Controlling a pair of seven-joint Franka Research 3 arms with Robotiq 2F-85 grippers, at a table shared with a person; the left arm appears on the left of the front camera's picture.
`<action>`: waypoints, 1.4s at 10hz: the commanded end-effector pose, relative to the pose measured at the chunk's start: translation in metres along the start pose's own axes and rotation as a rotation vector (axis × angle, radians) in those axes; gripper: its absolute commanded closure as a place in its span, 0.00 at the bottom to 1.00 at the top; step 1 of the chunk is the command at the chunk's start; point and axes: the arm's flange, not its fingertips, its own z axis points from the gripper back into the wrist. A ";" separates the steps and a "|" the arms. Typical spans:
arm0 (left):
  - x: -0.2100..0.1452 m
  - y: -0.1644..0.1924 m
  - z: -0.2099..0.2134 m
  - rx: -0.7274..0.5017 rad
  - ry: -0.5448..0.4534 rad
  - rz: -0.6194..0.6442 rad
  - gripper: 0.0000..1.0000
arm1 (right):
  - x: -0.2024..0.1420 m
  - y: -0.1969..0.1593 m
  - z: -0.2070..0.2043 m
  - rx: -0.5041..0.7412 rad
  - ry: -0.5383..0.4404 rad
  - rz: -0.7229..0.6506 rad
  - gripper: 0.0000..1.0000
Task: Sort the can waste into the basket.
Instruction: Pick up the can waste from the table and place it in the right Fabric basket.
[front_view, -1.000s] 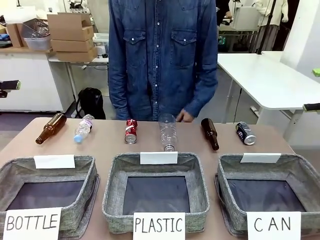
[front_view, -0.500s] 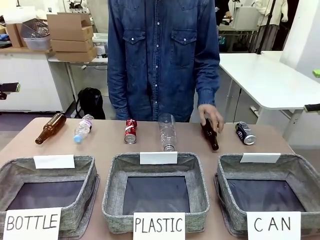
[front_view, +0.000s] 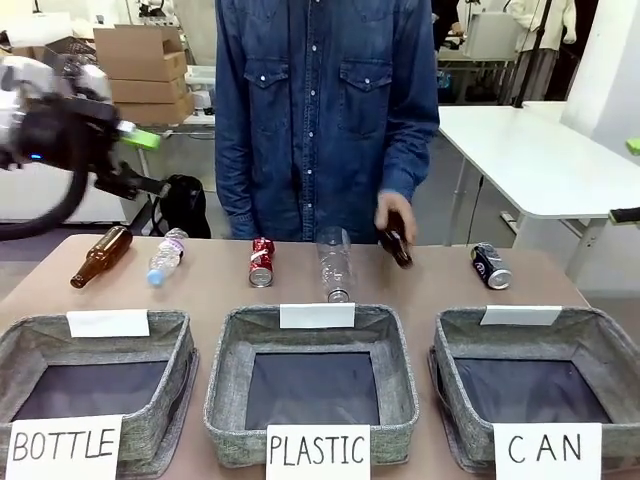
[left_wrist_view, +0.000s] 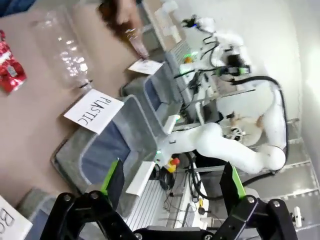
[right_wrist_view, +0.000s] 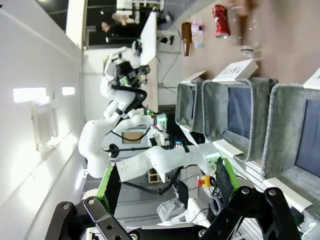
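The left claw (front_view: 150, 163) hangs high over the left end of the tabletop (front_view: 220, 295). Its jaws are spread wide, grasping and touching nothing. In its own view the green pads (left_wrist_view: 111, 176) stand well apart with only air between them. The right claw (right_wrist_view: 166, 185) is likewise released, fingers wide, holding nothing. The red can (front_view: 261, 262), crushed, lies on the tabletop beyond the middle basket (front_view: 228, 345), between a small plastic bottle (front_view: 167, 256) and a clear bottle (front_view: 336, 262). Its white marks are too small to read. The black can (front_view: 491, 266) lies far right, just beyond the CAN basket (front_view: 600, 335), whose dark lining shows. Between the clear bottle and the black can, a person's hand (front_view: 393, 215) holds a brown bottle (front_view: 397, 245) lifted off the tabletop. A second brown bottle (front_view: 101, 256) lies far left. Three grey baskets line the near edge, each with a hand-lettered paper sign: "BOTTLE" (front_view: 65, 448) on the left basket (front_view: 185, 345), "PLASTIC" (front_view: 317, 450) in the middle and "CAN" (front_view: 547, 450) on the right. Each far rim carries a white card (front_view: 317, 316), blank on the side seen in the front view.
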 end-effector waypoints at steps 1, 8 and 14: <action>0.021 0.022 -0.005 0.044 0.094 0.097 0.00 | 0.003 0.002 0.001 0.014 0.001 0.027 0.00; -0.080 -0.006 0.139 -0.077 -0.173 0.063 0.00 | 0.003 0.002 0.001 0.014 0.001 0.027 0.00; -0.082 0.001 0.183 -0.133 -0.154 0.095 0.00 | 0.003 0.002 0.001 0.014 0.001 0.027 0.00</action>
